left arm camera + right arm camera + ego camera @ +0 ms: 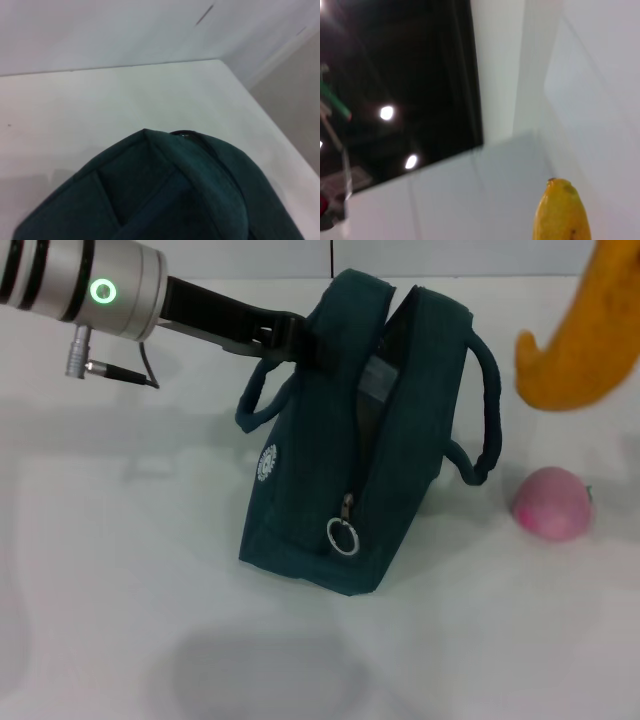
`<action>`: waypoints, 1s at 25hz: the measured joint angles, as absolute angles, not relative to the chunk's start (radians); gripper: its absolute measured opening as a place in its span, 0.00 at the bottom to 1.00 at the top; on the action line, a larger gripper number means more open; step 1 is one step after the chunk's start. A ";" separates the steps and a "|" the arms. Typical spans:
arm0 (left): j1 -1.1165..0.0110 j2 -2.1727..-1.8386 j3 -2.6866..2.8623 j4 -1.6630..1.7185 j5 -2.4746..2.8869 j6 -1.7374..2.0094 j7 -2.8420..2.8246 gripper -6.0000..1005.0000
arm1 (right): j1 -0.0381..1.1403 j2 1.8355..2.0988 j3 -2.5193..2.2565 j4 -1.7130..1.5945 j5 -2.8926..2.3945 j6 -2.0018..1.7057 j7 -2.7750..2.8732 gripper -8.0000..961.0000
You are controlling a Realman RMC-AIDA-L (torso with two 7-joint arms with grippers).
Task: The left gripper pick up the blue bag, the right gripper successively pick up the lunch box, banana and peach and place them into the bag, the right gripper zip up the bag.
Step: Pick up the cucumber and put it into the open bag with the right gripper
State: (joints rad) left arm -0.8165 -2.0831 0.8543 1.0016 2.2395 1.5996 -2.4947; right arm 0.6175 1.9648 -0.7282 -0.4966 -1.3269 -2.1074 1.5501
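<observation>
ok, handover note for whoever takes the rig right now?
Left gripper: at the blue bag's top edge near a handle, holding it up on the table; zip open, ring pull low at the front.
Right gripper: out of view; the banana is up in the air right of the bag, presumably in its grasp.
Peach: on the table, right of the bag.
Lunch box: not visible, possibly already inside.
Left to do: banana in, peach in, zip shut.

Unzipped teal-blue bag (330,460) upright, orange banana (580,340) aloft, pink peach (552,503) beside bag.
</observation>
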 joint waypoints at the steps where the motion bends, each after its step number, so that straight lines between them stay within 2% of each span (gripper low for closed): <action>1: -0.815 -2.083 0.859 0.999 2.231 1.600 -2.497 0.06 | 0.614 1.982 -0.729 -0.466 -1.315 -2.101 1.499 0.45; 4: -0.815 -2.083 0.865 0.991 2.222 1.602 -2.504 0.06 | 0.624 2.024 -0.752 -0.337 -1.287 -2.084 1.300 0.45; 16: -0.814 -2.082 0.888 0.989 2.193 1.603 -2.505 0.06 | 0.702 2.027 -0.897 -0.127 -1.284 -1.973 1.036 0.45; 25: -0.817 -2.080 0.888 0.971 2.193 1.602 -2.505 0.06 | 0.716 2.028 -0.919 -0.092 -1.286 -1.865 0.960 0.45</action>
State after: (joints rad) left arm -0.8172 -2.0803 0.8882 0.9706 2.1933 1.6018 -2.5048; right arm 0.7165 2.0279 -0.9188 -0.0916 -1.2857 -1.8655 0.9605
